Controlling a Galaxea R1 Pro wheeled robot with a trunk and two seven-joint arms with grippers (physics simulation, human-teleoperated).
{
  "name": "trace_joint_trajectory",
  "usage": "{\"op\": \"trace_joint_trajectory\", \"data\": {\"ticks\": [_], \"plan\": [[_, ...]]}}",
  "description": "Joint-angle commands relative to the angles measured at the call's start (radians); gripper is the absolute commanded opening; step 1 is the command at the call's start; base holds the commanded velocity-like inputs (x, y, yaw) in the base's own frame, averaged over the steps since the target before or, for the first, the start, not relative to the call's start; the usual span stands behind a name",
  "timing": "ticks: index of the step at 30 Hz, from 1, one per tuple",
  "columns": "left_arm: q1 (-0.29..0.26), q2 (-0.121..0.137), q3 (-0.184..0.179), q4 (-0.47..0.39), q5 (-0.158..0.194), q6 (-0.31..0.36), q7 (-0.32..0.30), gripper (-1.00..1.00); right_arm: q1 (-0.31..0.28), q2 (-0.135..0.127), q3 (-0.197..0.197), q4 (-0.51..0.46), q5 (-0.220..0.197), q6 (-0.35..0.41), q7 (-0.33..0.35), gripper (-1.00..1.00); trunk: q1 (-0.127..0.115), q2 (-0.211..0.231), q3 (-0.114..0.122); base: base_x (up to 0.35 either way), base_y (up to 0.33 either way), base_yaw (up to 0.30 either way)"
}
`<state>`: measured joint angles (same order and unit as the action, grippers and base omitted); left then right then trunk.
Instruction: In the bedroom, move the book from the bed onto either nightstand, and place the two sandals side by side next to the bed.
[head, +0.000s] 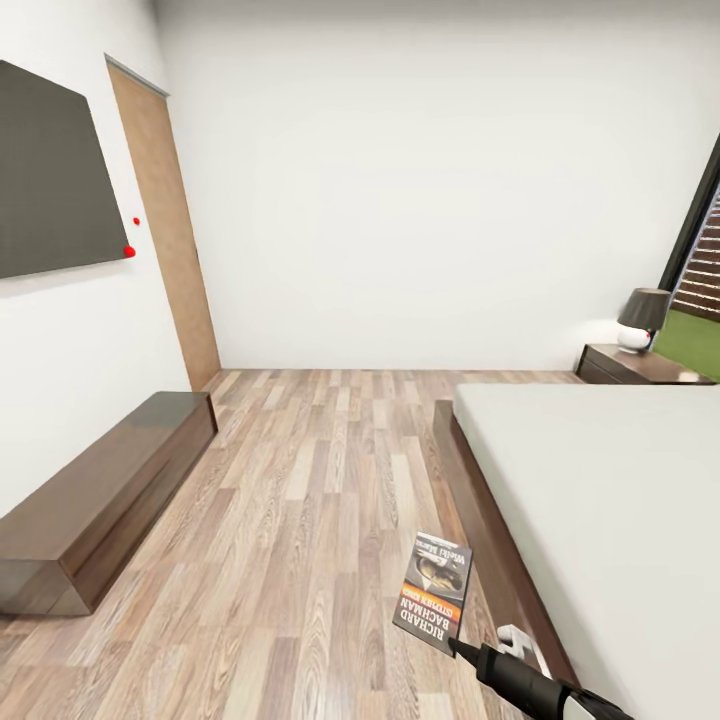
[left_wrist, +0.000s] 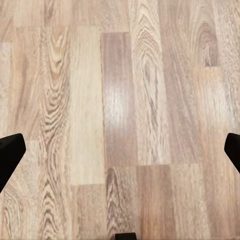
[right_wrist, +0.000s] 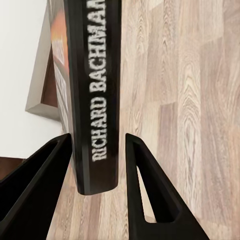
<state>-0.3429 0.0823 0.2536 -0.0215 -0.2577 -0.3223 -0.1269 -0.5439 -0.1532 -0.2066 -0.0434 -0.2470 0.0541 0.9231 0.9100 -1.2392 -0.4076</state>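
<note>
Wood-plank flooring fills the bedroom. At lower centre, the book (head: 434, 592) is held upright by the right gripper (head: 462, 648), pinched at its spine; the nightstand (head: 640, 366) lies far off at upper right, beyond the bed (head: 600, 480). The left gripper (left_wrist: 120, 150) is spread wide over bare floor.

Bedroom, bed (head: 600, 480), nightstand (head: 640, 366), lamp (head: 642, 318)
</note>
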Motion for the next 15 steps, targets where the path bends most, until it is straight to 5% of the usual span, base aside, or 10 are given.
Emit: {"op": "trace_joint_trajectory", "data": {"ticks": [1,9,15], "plan": [[-0.001,0.0,0.009,0.001,-0.008,-0.003,-0.004,1.0,-0.001,0.0,0.0,0.0,-0.006,0.006,0.003,-1.0,0.0,-0.001,-0.001,0.007,0.0,0.008],[0.0,-0.001,0.009,0.001,-0.007,-0.003,-0.004,1.0,-0.001,-0.001,0.0,0.0,-0.006,0.006,0.004,-1.0,0.0,-0.001,-0.001,0.017,0.0,0.001],[0.0,-0.001,0.009,0.001,-0.006,-0.003,-0.004,1.0,-0.001,0.0,0.0,0.0,-0.006,0.006,0.002,-1.0,0.0,-0.001,-0.001,0.242,0.0,0.0]]}}
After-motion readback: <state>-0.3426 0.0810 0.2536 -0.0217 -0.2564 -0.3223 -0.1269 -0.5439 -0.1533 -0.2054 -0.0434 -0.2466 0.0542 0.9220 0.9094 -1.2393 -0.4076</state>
